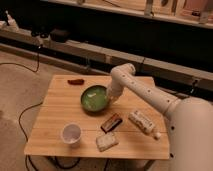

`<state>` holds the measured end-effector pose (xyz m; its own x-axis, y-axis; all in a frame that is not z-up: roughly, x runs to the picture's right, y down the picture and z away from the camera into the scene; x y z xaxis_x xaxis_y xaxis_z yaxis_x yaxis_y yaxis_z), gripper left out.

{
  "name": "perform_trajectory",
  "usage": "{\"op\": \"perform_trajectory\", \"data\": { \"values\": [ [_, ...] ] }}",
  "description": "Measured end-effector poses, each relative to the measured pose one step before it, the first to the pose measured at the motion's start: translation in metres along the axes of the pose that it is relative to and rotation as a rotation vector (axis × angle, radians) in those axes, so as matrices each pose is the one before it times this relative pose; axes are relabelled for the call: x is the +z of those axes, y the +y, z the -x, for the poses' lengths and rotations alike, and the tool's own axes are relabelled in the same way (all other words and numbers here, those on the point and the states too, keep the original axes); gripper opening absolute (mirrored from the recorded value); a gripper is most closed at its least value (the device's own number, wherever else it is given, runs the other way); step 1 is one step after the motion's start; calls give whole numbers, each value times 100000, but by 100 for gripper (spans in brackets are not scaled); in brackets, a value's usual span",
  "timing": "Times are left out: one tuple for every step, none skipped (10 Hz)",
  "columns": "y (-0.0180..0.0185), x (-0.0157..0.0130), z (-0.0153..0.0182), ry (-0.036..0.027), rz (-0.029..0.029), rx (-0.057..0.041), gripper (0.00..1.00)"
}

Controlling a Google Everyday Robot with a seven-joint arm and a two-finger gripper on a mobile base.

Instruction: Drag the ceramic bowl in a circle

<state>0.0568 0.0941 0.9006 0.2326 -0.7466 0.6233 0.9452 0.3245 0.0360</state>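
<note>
The pincer (109, 98) sits at the right rim of the bowl (94, 98), near the middle of the frame; whether it grips the rim cannot be told. The bowl rests on the counter (50, 125), a little above its centre. The white arm (145, 92) reaches in from the lower right. A red thing (75, 81) lies upper left of the bowl. Below the bowl lie a dark bar (111, 122), a pale packet (107, 142) and a white cup (71, 133); a bottle (143, 123) lies to the right.

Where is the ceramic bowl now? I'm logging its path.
Near the table's middle, the ceramic bowl sits with the pincer at its right rim, above the dark bar.
</note>
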Motion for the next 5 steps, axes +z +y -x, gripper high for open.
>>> {"op": "perform_trajectory", "data": {
  "values": [
    [1016, -27, 1627, -1413, 976, 1171, 0],
    [446, 44, 782, -629, 455, 502, 0],
    [163, 28, 421, -340, 173, 122, 2],
    [-37, 16, -16, 33, -19, -50, 11],
    [-129, 23, 20, -49, -21, -195, 18]
  ]
}}
